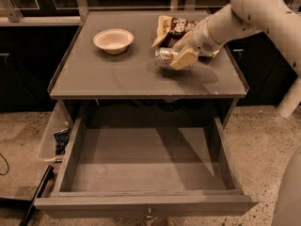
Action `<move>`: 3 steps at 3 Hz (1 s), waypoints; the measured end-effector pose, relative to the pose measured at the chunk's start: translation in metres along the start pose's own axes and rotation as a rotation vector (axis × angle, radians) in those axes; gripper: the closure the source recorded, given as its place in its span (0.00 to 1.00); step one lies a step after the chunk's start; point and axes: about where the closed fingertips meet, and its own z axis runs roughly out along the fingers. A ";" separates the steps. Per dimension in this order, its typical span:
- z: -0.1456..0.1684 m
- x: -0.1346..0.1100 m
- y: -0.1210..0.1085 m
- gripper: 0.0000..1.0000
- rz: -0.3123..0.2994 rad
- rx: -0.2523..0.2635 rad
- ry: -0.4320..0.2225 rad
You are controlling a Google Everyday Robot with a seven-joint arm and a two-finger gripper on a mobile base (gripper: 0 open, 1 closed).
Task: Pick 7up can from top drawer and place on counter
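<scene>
Opening the two-jaw gripper (181, 59), releasing the 7up can (164, 57) sideways, right of centre on the counter (117, 79), touching it or hovering just above, hard to tell. Crowding the snack bag (171, 27) at the counter's back, standing well apart from the bowl (113, 40) toward the counter's left. Leaving the top drawer (141, 173) gaping below the counter's front. Seemingly finishing the placing step: now letting go of the can, guarding against rolling.

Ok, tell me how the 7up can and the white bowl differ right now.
The 7up can lies sideways by the opening gripper over the right side of the counter; the bowl stands upright and free at its left. The can is a pale green cylinder; the bowl is white, wide and open-topped. Both are at the counter, not in the top drawer.
</scene>
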 end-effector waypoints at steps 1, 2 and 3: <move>0.000 0.000 0.000 0.12 0.000 0.000 0.000; 0.000 0.000 0.000 0.00 0.000 0.000 0.000; 0.000 0.000 0.000 0.00 0.000 0.000 0.000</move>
